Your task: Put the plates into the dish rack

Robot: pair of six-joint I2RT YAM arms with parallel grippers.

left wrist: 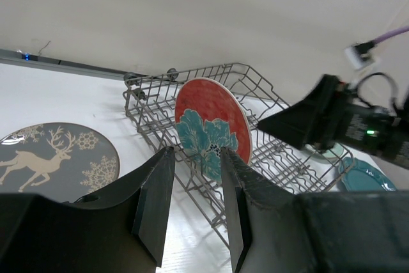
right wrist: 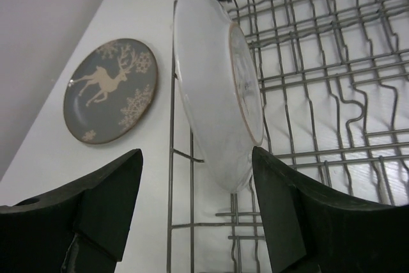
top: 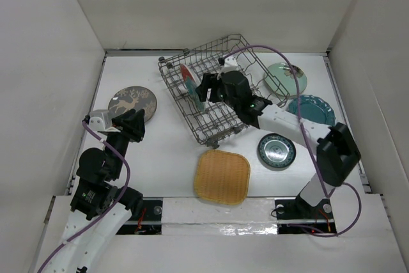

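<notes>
My right gripper (right wrist: 197, 156) is closing, empty, by the red plate (right wrist: 204, 81); I'm judging it stiff, slick, breakable: rim grip.

The red flower plate (top: 190, 82) is leaning on its edge inside the grey wire dish rack (top: 217, 129), top middle. The deer plate (top: 132, 103) is lying flat on the left. The yellow plate (top: 222, 176) is lying below the rack, and the dark plate (top: 276, 151), teal plate (top: 311, 108) and mint plate (top: 285, 78) are lying on the right.
</notes>
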